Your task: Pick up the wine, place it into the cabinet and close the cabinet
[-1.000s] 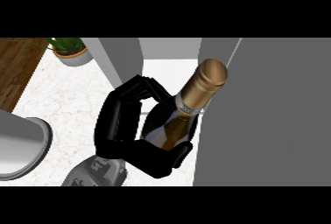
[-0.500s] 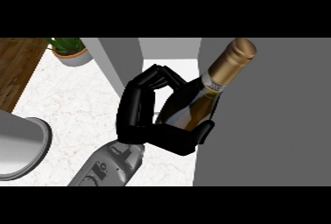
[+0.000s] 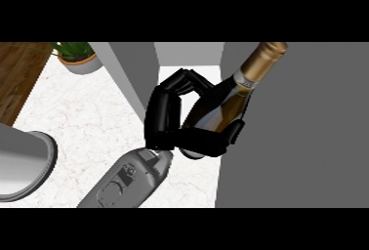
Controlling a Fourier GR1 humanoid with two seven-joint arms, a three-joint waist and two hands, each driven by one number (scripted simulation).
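Wine (image 3: 231,102), gripped by the curled fingers (image 3: 169,97), has moved further right toward the cabinet (image 3: 302,136).

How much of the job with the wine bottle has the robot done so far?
Picking up looks done: the hand is curled round the wine bottle and carries it, tilted, its gold top up and to the right. Right now the bottle is between the grey cabinet panels, over the white counter. Which hand it is, I cannot tell. Still left: set the bottle down inside, let go, and close the cabinet.
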